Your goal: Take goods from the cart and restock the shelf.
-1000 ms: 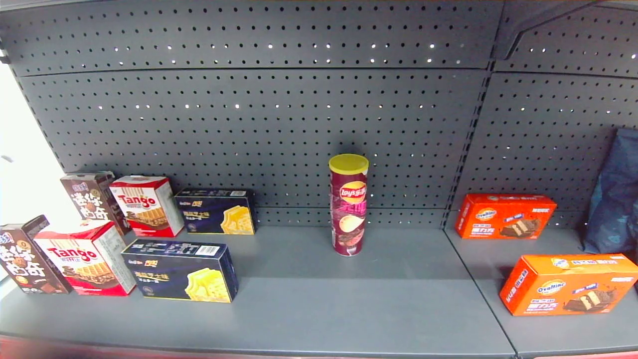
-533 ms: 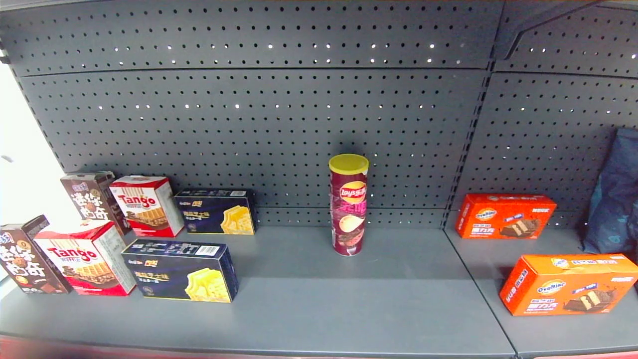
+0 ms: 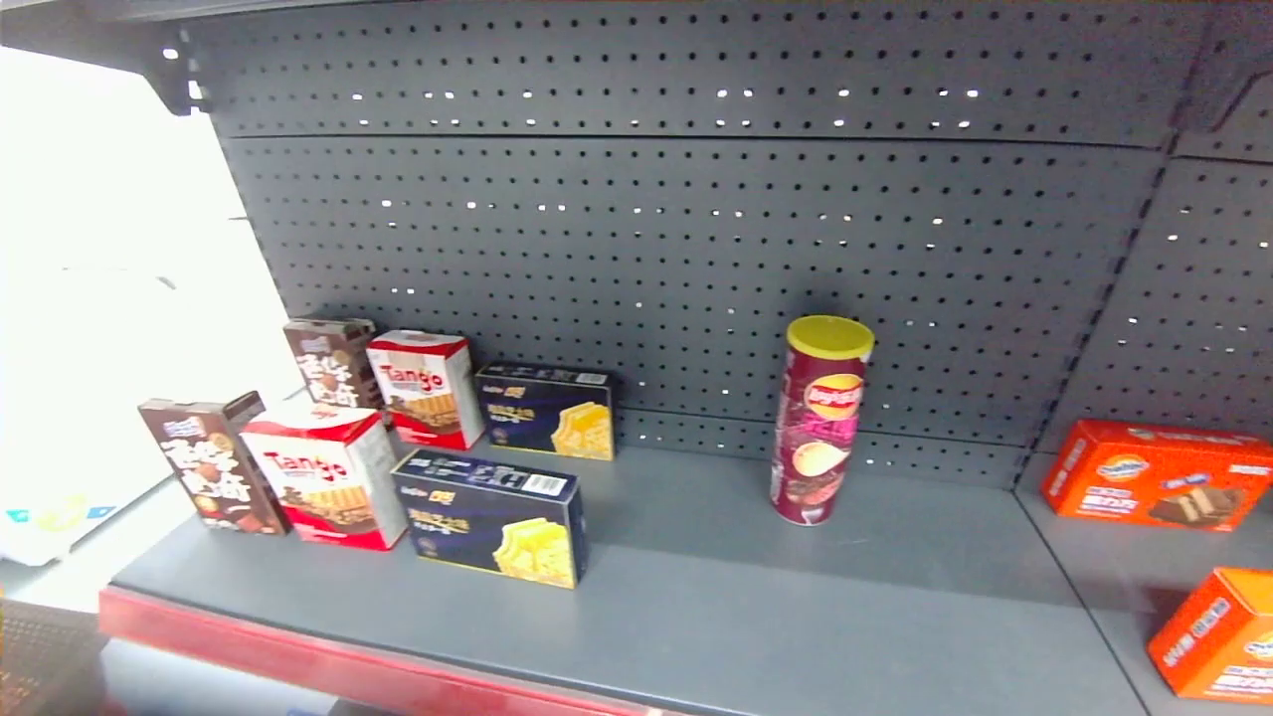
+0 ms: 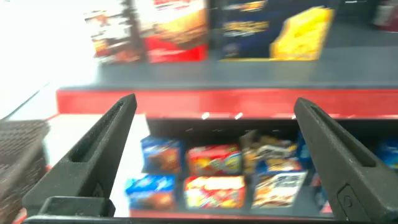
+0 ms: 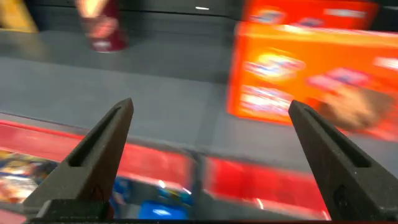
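A grey shelf [image 3: 756,607] with a red front edge holds goods. At its left stand two brown boxes [image 3: 204,462], two red-and-white wafer boxes [image 3: 328,475] and two dark blue boxes [image 3: 492,515]. A maroon crisp can with a yellow lid [image 3: 820,420] stands upright near the back. Orange boxes [image 3: 1154,472] lie at the right. My left gripper [image 4: 214,155] is open and holds nothing, in front of the shelf's red edge [image 4: 217,102]. My right gripper [image 5: 214,155] is open with nothing in it, facing an orange box [image 5: 311,74] and the can [image 5: 102,28].
A perforated grey back panel [image 3: 696,219] rises behind the goods. A lower shelf with several blue and red packets [image 4: 214,174] shows under the red edge. A dark mesh surface [image 3: 40,656] sits at the bottom left. The shelf's middle and front are bare.
The whole head view has shifted: the camera has turned left, so the goods sit further right in the picture. The goods themselves have not moved.
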You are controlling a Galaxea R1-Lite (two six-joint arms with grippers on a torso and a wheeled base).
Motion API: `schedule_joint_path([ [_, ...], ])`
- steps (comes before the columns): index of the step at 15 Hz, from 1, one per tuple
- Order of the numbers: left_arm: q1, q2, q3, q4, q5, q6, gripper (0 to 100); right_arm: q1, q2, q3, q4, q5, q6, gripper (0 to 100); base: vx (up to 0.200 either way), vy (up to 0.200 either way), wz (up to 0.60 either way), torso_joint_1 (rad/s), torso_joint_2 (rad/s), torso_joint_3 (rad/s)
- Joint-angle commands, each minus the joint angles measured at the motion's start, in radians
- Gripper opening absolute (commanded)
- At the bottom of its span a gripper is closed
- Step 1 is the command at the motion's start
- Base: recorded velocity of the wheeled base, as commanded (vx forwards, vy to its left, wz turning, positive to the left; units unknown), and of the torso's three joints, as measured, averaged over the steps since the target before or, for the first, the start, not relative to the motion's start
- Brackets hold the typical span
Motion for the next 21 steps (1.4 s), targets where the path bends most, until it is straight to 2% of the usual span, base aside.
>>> schedule_joint_path([
  [1,0.000,0.000,0.000,-0.001,0.000,0.000,100,0.000,0.001,0.000,0.000,0.000,0.000,100,0.000,0.000,0.60,0.002,0.00,-0.002],
  [14,0.000,0.000,0.000,-0.001,-0.001,0.003,100,0.000,0.001,0.000,0.000,-0.002,0.000,100,0.000,0.000,0.60,0.003,0.00,0.002],
  [21,0.000,0.000,0.000,-0.001,-0.003,0.005,100,0.000,0.001,0.000,-0.001,-0.002,0.002,100,0.000,0.000,0.00,0.000,0.00,0.000],
])
